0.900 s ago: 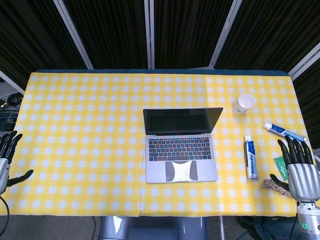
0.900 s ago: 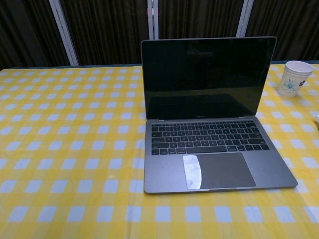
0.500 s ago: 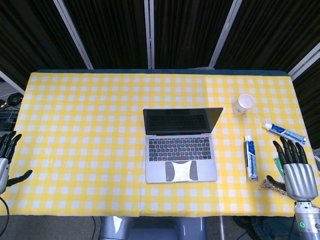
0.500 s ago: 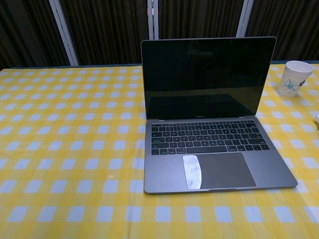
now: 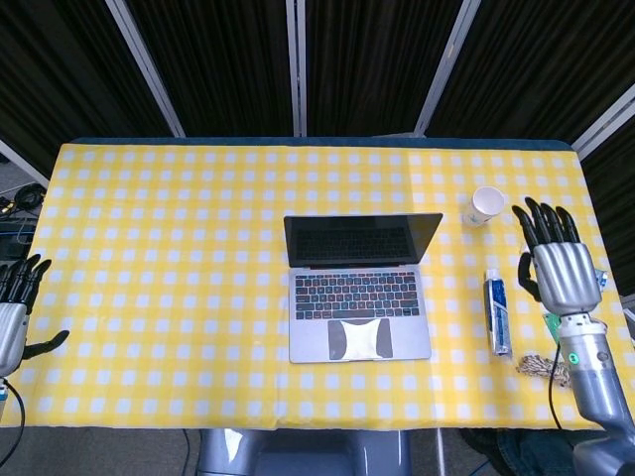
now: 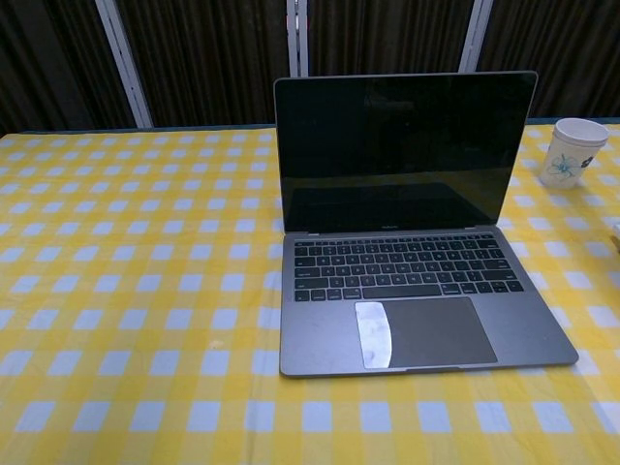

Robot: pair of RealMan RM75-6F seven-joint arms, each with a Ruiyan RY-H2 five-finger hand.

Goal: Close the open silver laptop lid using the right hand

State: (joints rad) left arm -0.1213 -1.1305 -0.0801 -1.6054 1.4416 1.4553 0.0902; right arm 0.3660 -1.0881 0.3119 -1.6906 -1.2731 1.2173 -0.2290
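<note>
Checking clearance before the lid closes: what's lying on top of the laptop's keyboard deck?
Nothing lies on the laptop keys or palm rest; the pale patch on the trackpad looks like glare. Under the laptop stays hidden.

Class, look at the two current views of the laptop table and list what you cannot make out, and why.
- Toothpaste tube: head view, mostly hidden behind the right hand.
- Green packet: head view, partly covered by the right forearm; its print is too small to read.
- Left hand: head view, cut off by the left edge.
- Both hands: absent from the chest view.
- White object: chest view, clipped by the right edge.
- Laptop lid's back: hidden in both views.
</note>
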